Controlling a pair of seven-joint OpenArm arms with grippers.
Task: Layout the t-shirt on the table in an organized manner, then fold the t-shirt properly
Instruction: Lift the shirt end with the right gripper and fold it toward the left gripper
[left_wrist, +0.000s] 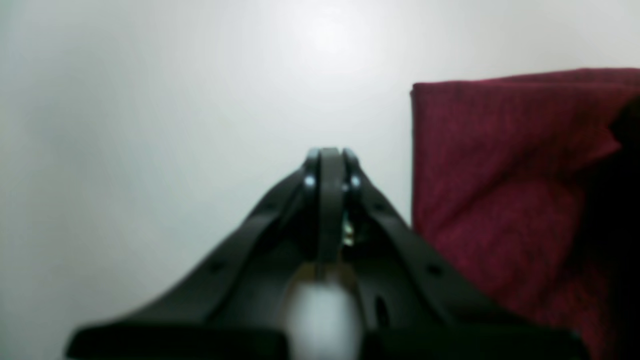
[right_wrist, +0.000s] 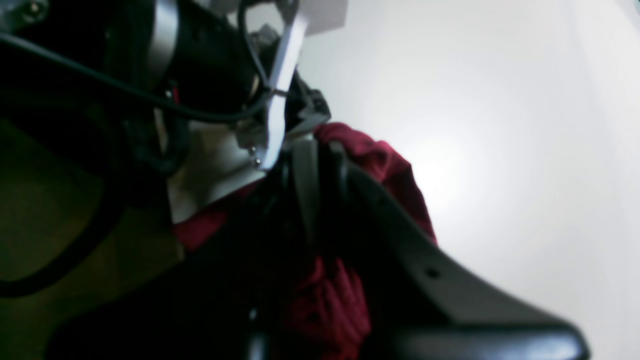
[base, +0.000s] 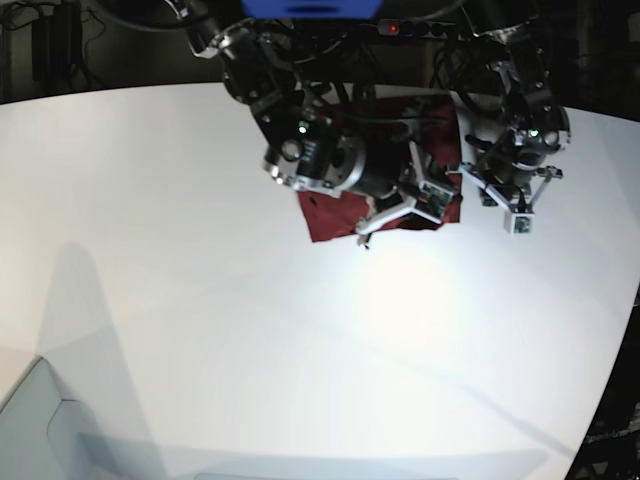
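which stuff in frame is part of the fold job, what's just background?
Job:
- t-shirt, maroon, partly folded
- table, white
- right gripper, shut on the t-shirt
- left gripper, shut, empty, beside the shirt

Background:
- cables and dark gear behind the table's far edge

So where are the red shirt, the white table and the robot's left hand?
t-shirt (left_wrist: 480, 165): left wrist view, flat folded panel.
table (base: 200, 300): base view, bare white top.
left hand (left_wrist: 330, 152): left wrist view, closed fingertips, clear of the shirt.
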